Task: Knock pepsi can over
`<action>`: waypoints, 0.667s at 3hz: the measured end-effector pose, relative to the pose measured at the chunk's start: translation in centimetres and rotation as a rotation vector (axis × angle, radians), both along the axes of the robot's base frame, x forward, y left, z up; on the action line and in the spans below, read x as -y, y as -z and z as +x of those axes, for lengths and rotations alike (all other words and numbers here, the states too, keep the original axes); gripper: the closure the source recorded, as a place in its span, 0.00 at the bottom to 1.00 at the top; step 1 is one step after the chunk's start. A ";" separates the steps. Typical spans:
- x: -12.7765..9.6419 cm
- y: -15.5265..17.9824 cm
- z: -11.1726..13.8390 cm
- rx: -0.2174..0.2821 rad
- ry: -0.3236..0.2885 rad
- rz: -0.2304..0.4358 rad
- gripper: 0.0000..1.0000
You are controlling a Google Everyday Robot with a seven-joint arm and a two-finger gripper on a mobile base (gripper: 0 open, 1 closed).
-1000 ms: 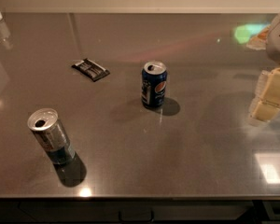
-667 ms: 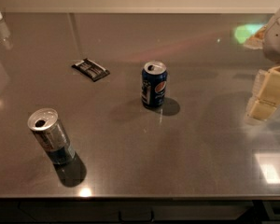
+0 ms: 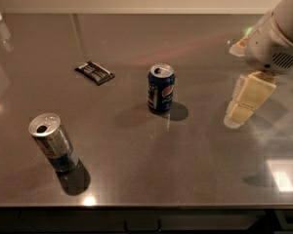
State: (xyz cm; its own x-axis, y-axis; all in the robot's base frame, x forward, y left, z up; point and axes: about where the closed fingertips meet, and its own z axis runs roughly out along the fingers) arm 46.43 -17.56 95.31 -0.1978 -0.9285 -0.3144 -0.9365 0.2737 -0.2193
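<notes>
1. Camera view looks down on a grey metal table [image 3: 185, 179]. The pepsi can [image 3: 161, 89] stands upright near the middle, with the logo toward the camera and the opening in its silver top showing.
2. The gripper [image 3: 239, 112] hangs well above the table at the right side, well apart from the pepsi can, with bare tabletop between them. Released or clenched: released, fully open. Nothing is seen in it.
3. Other things: a taller silver can [image 3: 53, 143] is upright at front left, well apart. A flat dark packet [image 3: 94, 72] lies behind and to the left of the pepsi can. Neither sits on the line from gripper to can.
4. Handling, as a judgement: thin metal, stiff enough to take a push, with smooth sides on a slick surface. It is opened, so probably light — a low push may slide it rather than tip it. Any liquid left inside would spill.
5. Where to touch: no grasp is needed. Best contact is high on the wall near the rim, on the side facing the gripper, with a sideways sweep. Once down it will likely roll.
</notes>
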 end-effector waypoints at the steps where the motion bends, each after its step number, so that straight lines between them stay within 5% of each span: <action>1: -1.9 1.3 1.7 -0.004 0.004 0.063 0.00; 2: -3.7 2.6 3.5 -0.007 0.008 0.137 0.00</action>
